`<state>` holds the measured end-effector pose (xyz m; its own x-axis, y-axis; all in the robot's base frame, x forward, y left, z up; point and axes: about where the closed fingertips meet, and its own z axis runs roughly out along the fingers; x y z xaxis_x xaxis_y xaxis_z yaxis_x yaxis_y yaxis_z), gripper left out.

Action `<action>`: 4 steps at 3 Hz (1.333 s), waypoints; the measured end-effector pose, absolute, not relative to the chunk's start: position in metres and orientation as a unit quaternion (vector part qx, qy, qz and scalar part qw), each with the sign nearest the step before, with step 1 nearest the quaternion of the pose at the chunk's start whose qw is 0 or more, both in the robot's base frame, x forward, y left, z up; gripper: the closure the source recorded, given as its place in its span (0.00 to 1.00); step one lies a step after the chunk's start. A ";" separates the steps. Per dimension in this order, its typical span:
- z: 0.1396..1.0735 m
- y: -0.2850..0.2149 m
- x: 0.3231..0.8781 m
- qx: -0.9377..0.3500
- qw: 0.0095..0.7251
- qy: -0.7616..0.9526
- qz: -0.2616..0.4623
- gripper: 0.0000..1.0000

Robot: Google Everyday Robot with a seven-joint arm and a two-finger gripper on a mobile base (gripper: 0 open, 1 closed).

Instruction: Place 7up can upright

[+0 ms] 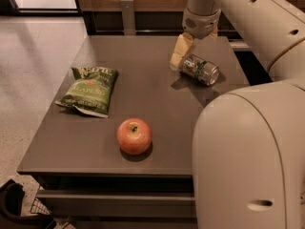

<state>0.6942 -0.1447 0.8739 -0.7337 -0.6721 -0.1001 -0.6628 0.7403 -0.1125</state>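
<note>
The 7up can (200, 70) lies on its side on the dark table (143, 85), at the back right, its silver end facing right and forward. My gripper (179, 53) hangs down from the white arm (202, 13) and sits low over the table. It is right at the can's left end. I cannot tell if it touches the can.
A green chip bag (88, 90) lies flat at the table's left. A red apple (134, 136) stands near the front edge. My large white arm body (248, 156) fills the right foreground. A wooden wall and dark shelf run behind the table.
</note>
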 end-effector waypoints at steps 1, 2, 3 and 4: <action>0.862 -0.139 0.704 -0.358 0.053 0.931 -0.041 0.00; 0.857 -0.154 0.708 -0.334 0.050 0.940 -0.040 0.00; 0.859 -0.168 0.707 -0.318 0.052 0.946 -0.040 0.00; 0.861 -0.172 0.704 -0.322 0.052 0.945 -0.038 0.00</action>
<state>0.7042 -0.1716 0.8608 -0.7876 -0.6116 -0.0749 -0.6037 0.7903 -0.1048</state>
